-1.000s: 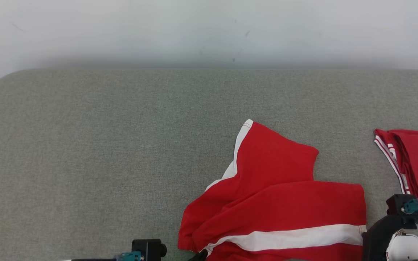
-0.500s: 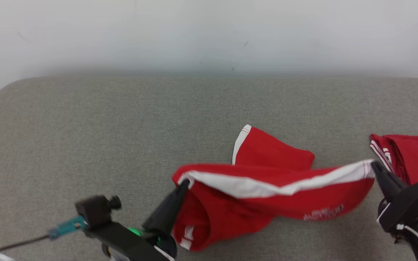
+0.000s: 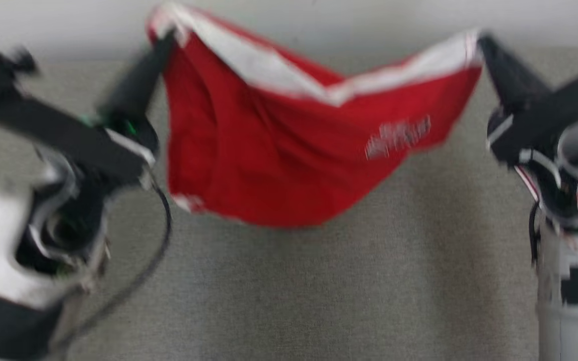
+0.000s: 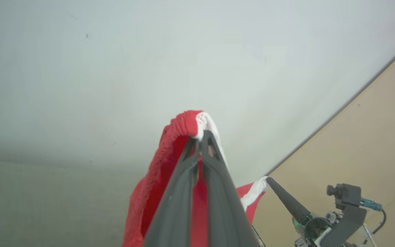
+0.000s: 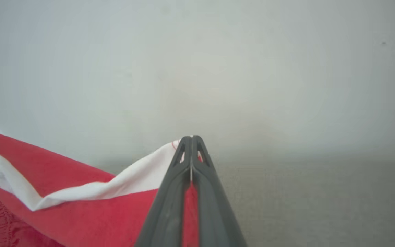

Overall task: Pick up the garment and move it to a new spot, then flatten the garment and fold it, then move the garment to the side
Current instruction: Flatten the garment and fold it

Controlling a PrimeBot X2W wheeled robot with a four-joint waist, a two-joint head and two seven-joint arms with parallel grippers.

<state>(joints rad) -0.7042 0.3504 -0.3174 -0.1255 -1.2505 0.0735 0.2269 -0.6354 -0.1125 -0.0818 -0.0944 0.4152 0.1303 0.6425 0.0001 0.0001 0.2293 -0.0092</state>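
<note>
The garment [image 3: 289, 150] is red with a white band and small white lettering, and it hangs in the air above the grey table [image 3: 319, 291]. My left gripper [image 3: 168, 35] is shut on its upper left corner and my right gripper [image 3: 479, 42] is shut on its upper right corner. The cloth sags in the middle between them. In the left wrist view my left gripper [image 4: 201, 135] pinches the bunched red and white edge [image 4: 183, 123]. My right gripper [image 5: 191, 139] clamps the white band [image 5: 139, 178] in the right wrist view. The head view is blurred.
The pale wall [image 3: 319, 20] stands behind the table. A black cable [image 3: 153, 250] loops from my left arm over the table. In the left wrist view my right gripper's fingers [image 4: 286, 200] hold the far corner of the cloth.
Both grippers have risen and lifted the garment clear off the table. The head camera has shifted, and the second red garment at the right is now mostly hidden behind my right arm.
</note>
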